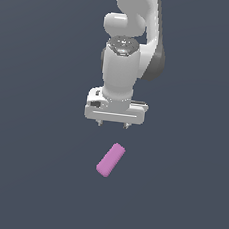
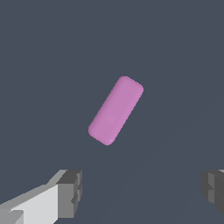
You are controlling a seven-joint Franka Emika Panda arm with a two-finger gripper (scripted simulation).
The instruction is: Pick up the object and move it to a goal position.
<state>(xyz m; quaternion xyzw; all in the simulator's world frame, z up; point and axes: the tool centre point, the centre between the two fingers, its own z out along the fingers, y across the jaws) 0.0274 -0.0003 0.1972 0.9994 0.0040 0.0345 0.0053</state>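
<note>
Spread wide, the gripper holds nothing; in the wrist view its two dark fingertips stand far apart with bare floor between them. It hangs from the white arm, pointing down. Apart from it, lower in the exterior view, the pink block lies flat and slanted on the grey floor, clear of both fingers.

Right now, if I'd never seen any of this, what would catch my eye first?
Probably the pink block, the only colour here, lying at a slant on the flat dark grey floor. Above it in the exterior view hangs the pale robot arm, its gripper pointing down with the jaws spread wide and holding nothing; the block lies apart from them.
</note>
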